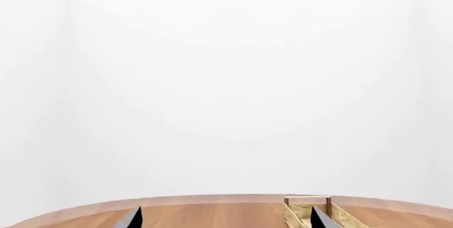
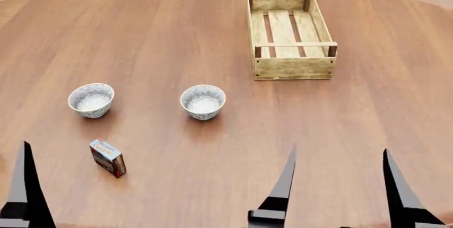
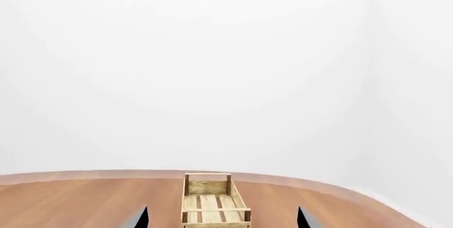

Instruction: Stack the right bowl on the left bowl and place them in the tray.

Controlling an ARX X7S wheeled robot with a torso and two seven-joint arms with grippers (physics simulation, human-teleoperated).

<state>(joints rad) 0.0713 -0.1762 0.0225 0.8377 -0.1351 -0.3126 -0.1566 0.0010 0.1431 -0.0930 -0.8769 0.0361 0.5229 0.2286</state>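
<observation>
Nothing in the task is done yet. Both bowls sit on the table [image 2: 212, 21] by themselves, and the tray [image 2: 291, 68] has nothing in it. The right bowl must go into the left bowl, and then the two must go into the tray.

At the lower left edge of the head view, one dark finger of the left claw [image 2: 21, 185] pokes up. Its other finger is out of that picture, but the left wrist view shows two tips set wide apart, so this claw is let go and holds nothing. Just up and to the right of it sits the left bowl [image 2: 91, 99], near but not touching. Below that bowl lies a small red and blue box [image 2: 108, 157].

In the middle of the frame is the right bowl [image 2: 203, 101]. The right claw [image 2: 340, 185] is at the lower right, its two fingers spread apart with nothing between them. The right bowl is up and to the left of it, well apart.

The tray is at the upper right, far from both claws.
</observation>
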